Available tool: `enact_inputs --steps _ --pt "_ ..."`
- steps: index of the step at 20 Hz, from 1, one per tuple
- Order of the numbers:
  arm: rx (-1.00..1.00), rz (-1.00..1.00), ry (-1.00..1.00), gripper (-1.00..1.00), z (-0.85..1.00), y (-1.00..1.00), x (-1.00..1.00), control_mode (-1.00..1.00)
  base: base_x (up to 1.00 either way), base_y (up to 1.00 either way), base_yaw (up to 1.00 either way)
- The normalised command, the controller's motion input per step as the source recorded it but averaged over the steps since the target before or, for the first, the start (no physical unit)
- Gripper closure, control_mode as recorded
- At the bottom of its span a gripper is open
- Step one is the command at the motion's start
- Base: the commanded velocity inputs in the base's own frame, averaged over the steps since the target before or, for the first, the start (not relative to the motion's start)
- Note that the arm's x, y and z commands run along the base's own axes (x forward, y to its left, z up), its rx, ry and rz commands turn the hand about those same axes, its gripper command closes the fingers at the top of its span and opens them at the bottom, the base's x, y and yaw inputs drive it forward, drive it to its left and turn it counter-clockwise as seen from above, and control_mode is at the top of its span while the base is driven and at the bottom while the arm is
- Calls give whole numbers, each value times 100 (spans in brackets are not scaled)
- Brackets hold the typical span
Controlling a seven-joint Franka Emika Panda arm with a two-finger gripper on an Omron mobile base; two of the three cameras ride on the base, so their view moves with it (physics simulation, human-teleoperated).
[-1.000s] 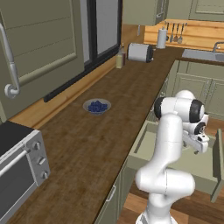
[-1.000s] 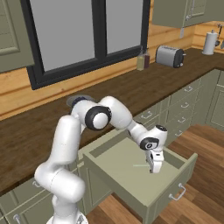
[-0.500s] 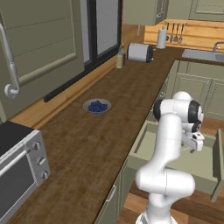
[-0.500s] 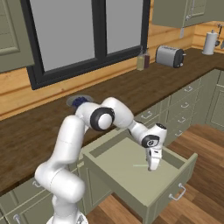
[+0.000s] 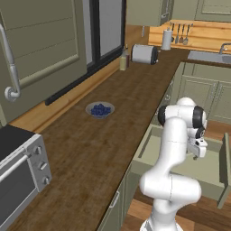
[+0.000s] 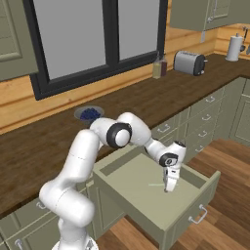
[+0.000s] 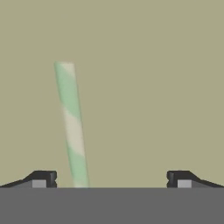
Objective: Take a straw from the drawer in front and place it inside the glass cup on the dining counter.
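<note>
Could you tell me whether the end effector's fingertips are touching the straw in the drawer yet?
Apart. In the hand view the straw lies between both fingertips, with bare drawer floor showing on either side.

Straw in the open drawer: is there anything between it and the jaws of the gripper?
Nothing visible. The straw lies bare on the drawer floor, between the open fingertips but nearer one of them. The gripper hangs just above it.

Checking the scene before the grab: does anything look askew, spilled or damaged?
Nothing broken or spilled. The green-and-white straw lies flat on the open drawer's floor, off-centre between the open hand's fingertips, close to the one on the left of the hand view, slightly slanted.
</note>
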Motion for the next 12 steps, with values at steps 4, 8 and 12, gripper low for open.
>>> enact_inputs --steps 4,8,12 --pt "0 -1 0 -100 -33 0 0 -100 0 0 0" --pt "0 0 0 -100 -34 0 0 -100 0 0 0" --pt "0 0 0 -100 -32 0 0 -100 0 0 0"
